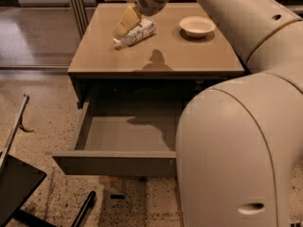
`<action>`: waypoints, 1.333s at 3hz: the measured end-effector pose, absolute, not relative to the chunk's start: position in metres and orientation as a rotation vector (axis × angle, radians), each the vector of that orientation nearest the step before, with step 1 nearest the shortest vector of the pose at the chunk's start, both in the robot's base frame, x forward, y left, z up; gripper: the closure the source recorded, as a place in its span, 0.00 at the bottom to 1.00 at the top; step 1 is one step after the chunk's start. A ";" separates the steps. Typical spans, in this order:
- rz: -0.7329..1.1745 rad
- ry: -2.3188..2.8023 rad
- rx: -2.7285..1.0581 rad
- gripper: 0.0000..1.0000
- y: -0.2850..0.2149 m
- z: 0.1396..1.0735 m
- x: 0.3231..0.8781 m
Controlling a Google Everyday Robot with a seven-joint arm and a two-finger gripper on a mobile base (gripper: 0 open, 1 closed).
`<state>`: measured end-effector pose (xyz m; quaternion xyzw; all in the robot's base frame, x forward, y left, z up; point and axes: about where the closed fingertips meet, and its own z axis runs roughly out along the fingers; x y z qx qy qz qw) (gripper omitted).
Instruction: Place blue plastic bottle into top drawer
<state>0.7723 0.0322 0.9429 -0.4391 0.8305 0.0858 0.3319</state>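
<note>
The drawer (113, 163) is in the lower left part of the frame. It is pulled out and I see nothing in it but a dark shadow on its grey bottom. It sits under the tabletop (189, 56).

Up near the top, a bit left of the middle, is the tool (122, 27). It is above the bottle (141, 31). I cannot tell if the tool is spread or pinching the bottle. The bottle leans with its cap down and to the left. It is on the tabletop. It is far from the drawer.

To the right, near the top, a white bowl (197, 26) sits on the tabletop, well apart from the bottle.

The big pale arm (236, 150) fills the right side of the frame.

I think the step in hand is the grab. The bottle is not in the drawer yet. Next, the tool needs a firm hold, then it must lift the bottle, bring it toward the bottom of the frame, past the tabletop edge, lower it over the open drawer and let go.
</note>
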 end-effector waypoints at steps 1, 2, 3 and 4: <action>0.257 2.311 -0.970 0.00 0.032 0.937 0.773; 0.292 2.361 -0.869 0.00 0.033 0.935 0.774; 0.292 2.361 -0.869 0.00 0.033 0.935 0.774; 0.316 2.410 -0.757 0.00 0.036 0.928 0.780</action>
